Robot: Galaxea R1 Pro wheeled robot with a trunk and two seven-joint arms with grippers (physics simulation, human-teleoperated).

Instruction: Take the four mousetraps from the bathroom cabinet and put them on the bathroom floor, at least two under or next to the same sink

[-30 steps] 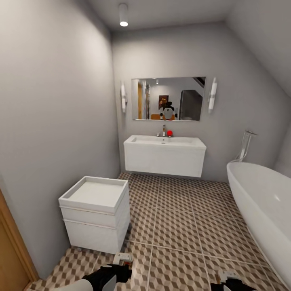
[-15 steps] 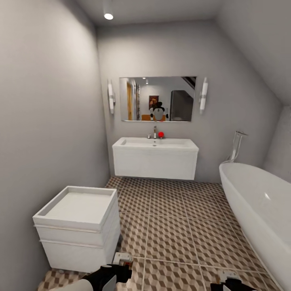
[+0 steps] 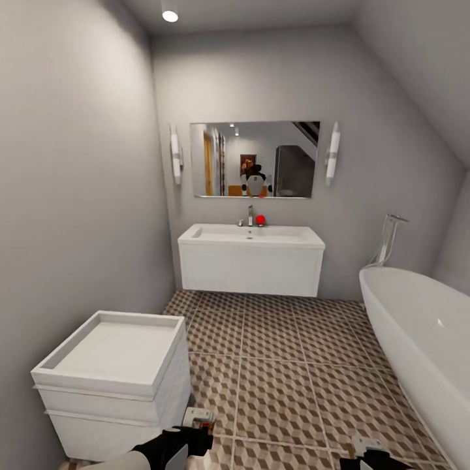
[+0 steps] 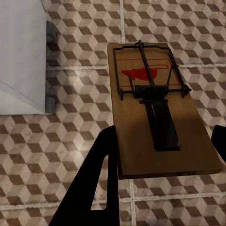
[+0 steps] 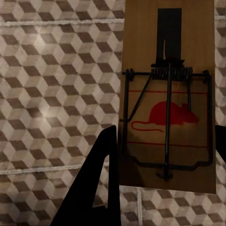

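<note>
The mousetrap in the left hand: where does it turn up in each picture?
Head view: the mousetrap peeks out at the bottom edge, above the left gripper.
Left wrist view: the same trap lies large across the middle.
Right wrist view: another mousetrap, not this one.
Shared landmark: the cube-patterned floor.

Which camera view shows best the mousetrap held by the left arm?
The left wrist view: the mousetrap lies face-up between the dark fingers, its red mouse print and metal bar clear. The head view shows just a small corner above the left gripper.
</note>
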